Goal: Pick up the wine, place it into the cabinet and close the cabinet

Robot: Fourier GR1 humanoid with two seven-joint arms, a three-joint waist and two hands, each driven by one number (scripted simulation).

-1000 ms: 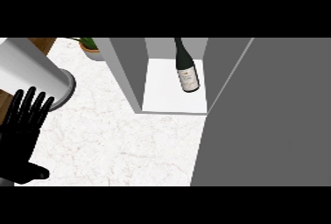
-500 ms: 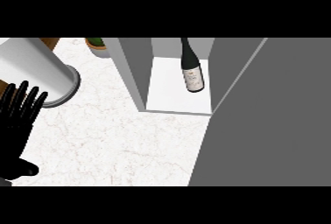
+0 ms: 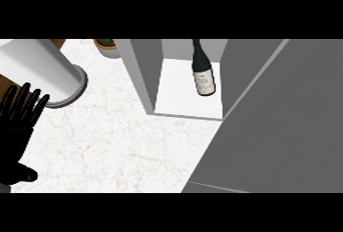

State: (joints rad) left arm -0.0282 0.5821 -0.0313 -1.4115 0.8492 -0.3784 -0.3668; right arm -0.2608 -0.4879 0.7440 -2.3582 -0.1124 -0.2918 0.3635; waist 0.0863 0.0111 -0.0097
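The dark wine bottle (image 3: 203, 72) with a pale label stands on the white floor of the open cabinet (image 3: 189, 102), neck pointing up. The cabinet's grey door (image 3: 281, 122) fills the right side of the view, swung across in front of where my right arm would be. My left hand (image 3: 19, 122) rests at the left edge, fingers straight and pointing up, holding nothing. My right hand does not show.
A white cylinder (image 3: 43, 68) on a round base stands at the upper left beside my left hand. A small potted plant (image 3: 106, 45) sits at the back. The marble counter (image 3: 120, 145) spreads between hand and cabinet.
The view has shifted slightly, so the cabinet and bottle sit further right. My left hand has slid toward the left edge. The door covers more of the right side.
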